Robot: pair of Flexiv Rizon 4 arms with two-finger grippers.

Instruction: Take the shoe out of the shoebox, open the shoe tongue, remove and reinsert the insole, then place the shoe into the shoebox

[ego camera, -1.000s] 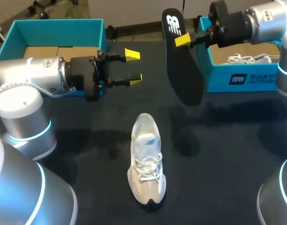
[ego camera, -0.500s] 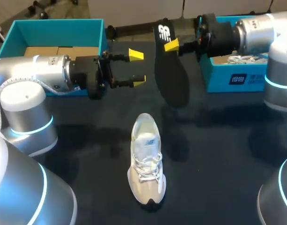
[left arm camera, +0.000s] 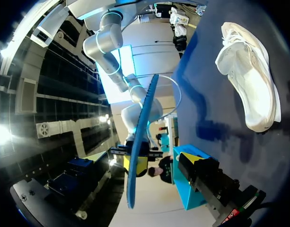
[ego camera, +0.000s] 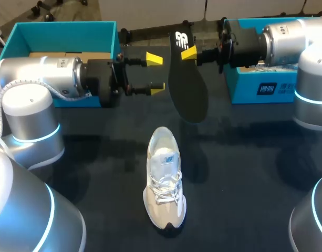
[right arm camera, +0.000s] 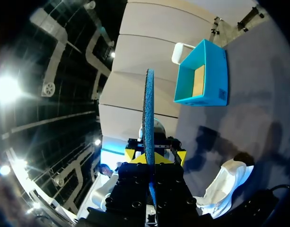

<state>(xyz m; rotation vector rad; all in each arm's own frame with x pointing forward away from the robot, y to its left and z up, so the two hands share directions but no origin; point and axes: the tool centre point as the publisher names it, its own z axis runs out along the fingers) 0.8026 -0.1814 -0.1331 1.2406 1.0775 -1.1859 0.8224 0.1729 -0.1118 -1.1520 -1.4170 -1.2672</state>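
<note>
White-and-beige lace-up sneaker [ego camera: 164, 181] is standing upright on its sole on the dark bench [ego camera: 255, 168], abt mid-width and nearer the near edge than the far one. Its toe is pointing at the near edge and its heel opening is facing the far edge. Both pincers are sitting well apart from it, up by the far edge.

Flat black foam insole [ego camera: 187, 79] w/ a white logo at its heel end is hanging in the air over the far part of the bench, between the two boxes. Its heel end is up and its toe end is drooping toward the sneaker, well clear of it. R pincer [ego camera: 189, 52], coming in from the R side, is clamping that heel end. In the R wrist view I'm seeing the insole [right arm camera: 148, 118] running edge-on straight out between the two fingers, both pressing on it, w/ a blue underside showing.

L pincer [ego camera: 155, 73] is sitting just beside the insole on its L side, fingers spread wide, yellow tips pointing at it; I'm not making out any contact. In the L wrist view the insole [left arm camera: 141, 142] is showing thin and edge-on ahead of the L fingers, and the sneaker [left arm camera: 251, 90] is lying off to one side on the bench.

Teal open cardboard L shoebox [ego camera: 61, 29] is sitting at the far-L corner, brown cardboard showing in its bottom, w/ the L arm crossing in front of it. Matching teal R shoebox [ego camera: 266, 86] is sitting at the far-R corner, the R arm lying across its top.
</note>
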